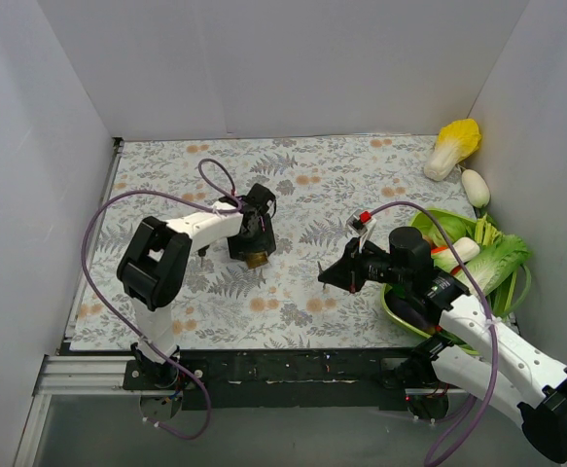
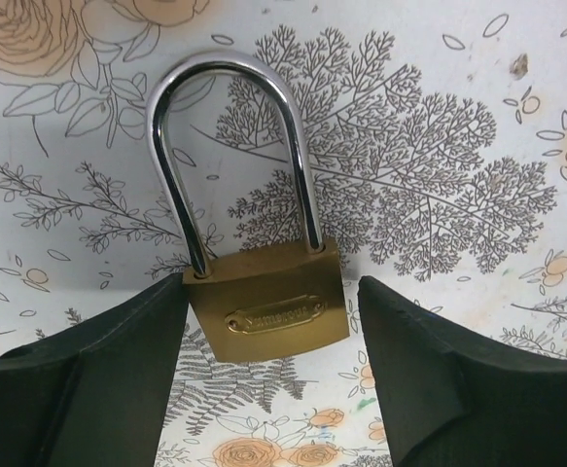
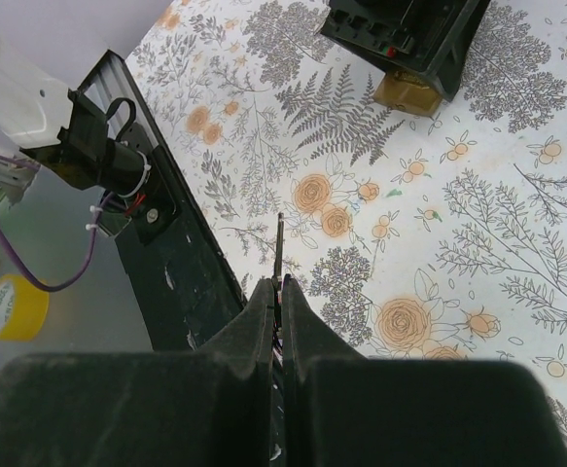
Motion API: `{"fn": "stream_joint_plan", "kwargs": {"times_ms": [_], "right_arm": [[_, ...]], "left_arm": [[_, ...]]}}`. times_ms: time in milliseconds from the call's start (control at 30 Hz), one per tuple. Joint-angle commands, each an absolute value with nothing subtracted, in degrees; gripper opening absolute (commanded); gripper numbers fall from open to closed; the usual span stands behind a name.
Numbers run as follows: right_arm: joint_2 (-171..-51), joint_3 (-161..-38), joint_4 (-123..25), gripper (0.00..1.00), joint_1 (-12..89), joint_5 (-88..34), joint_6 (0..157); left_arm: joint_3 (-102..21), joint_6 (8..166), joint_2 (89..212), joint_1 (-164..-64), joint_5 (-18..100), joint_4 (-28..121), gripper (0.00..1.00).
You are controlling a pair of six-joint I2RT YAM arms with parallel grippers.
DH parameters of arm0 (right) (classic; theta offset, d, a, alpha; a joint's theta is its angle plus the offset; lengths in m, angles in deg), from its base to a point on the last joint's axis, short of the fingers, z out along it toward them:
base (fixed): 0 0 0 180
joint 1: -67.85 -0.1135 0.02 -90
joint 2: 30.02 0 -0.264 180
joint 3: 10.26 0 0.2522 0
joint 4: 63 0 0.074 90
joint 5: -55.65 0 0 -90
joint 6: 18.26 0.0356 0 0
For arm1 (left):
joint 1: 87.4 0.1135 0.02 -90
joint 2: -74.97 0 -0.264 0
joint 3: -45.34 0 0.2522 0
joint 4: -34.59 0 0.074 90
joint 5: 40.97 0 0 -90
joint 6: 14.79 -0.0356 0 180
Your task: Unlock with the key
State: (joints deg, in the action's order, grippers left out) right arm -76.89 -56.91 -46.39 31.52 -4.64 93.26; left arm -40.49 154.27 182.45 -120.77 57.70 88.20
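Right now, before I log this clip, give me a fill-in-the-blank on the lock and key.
The padlock lies between the open fingers of the ____ arm. The key is pinched in the ____ arm's shut fingers. The key has ____ yet reached the padlock.
Missing: left; right; not.

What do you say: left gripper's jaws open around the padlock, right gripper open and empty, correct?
Not quite. The right gripper is shut on the key, its blade poking out ahead, per the right wrist view. The left gripper does stand open around the padlock.
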Motion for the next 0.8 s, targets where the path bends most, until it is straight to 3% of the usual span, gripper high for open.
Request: {"fn": "stream_joint_plan", "kwargs": {"times_ms": [0,233,767], "right_arm": [[-76.3,-56.5,-48.7,0.01,31.6,-3.2,93.5],[-76.2,-56.0,-48.7,0.01,31.6,-2.9,93.4],[-75.1,-54.6,-50.5,0.01,31.6,-2.4,94.1]], "left_arm": [[-44.3,153.7,185.2,-122.0,61.2,91.9,0.68],[-48.0,154.5,189.0,-125.2,68.4,97.9,0.68],[-41.6,159.2,184.5,-126.2,65.1,94.3,0.68]]}}
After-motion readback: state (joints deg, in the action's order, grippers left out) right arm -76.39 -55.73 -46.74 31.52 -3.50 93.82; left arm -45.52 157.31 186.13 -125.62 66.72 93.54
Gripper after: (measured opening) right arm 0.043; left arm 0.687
